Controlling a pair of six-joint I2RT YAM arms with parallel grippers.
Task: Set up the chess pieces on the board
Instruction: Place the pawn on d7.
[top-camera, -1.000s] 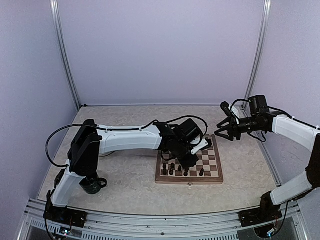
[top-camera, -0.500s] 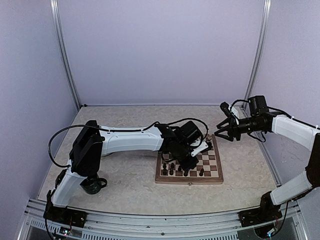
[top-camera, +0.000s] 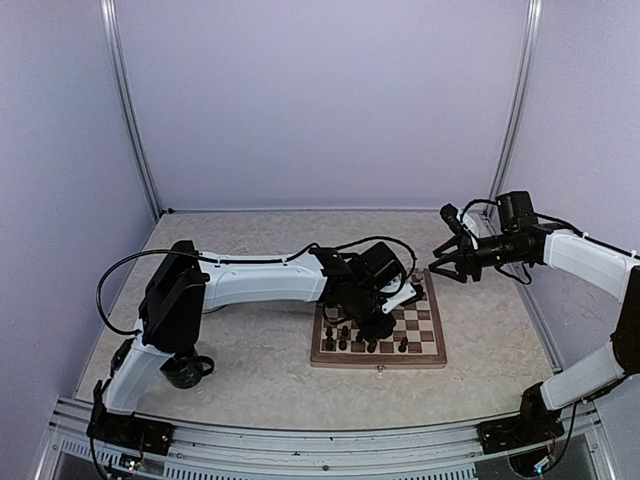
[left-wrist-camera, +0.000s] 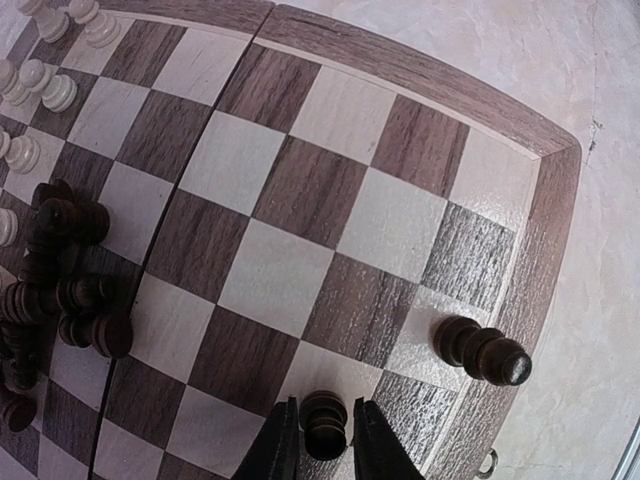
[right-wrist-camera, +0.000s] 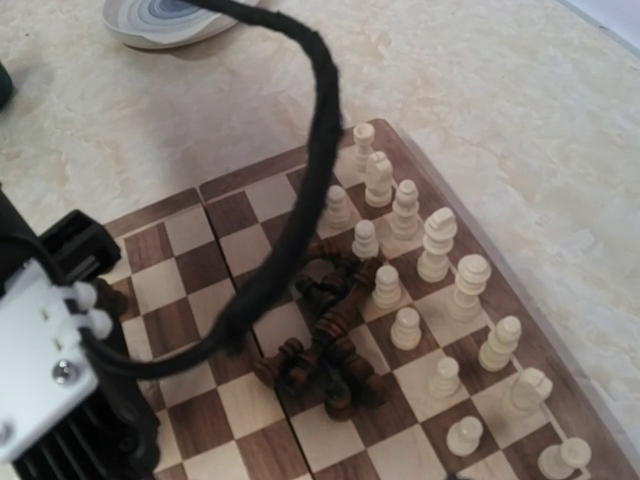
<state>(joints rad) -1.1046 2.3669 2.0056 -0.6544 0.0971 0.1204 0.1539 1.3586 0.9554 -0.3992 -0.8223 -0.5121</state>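
From above: reaching low over the board (top-camera: 430, 355) with the left gripper (top-camera: 383, 325). Hanging off past the far corner with the right gripper (top-camera: 443, 262), spread wide, holding nothing.

Left wrist: opening around a dark piece (left-wrist-camera: 324, 425) on the second row in from the edge. Might knock the other dark piece (left-wrist-camera: 483, 352) nearby if drawn back crooked.

Right wrist: looking down at cream pieces (right-wrist-camera: 437, 245) standing, and a dark heap (right-wrist-camera: 325, 345) lying mid-board. Might scatter with one bump.

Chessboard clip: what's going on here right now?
The left gripper is opening around a dark brown turned chess piece near the clasp-side rim of the checked wooden chessboard, beside another standing dark piece. More dark pieces lie heaped mid-board; the cream pieces stand along one side. The right gripper hovers open off the board.
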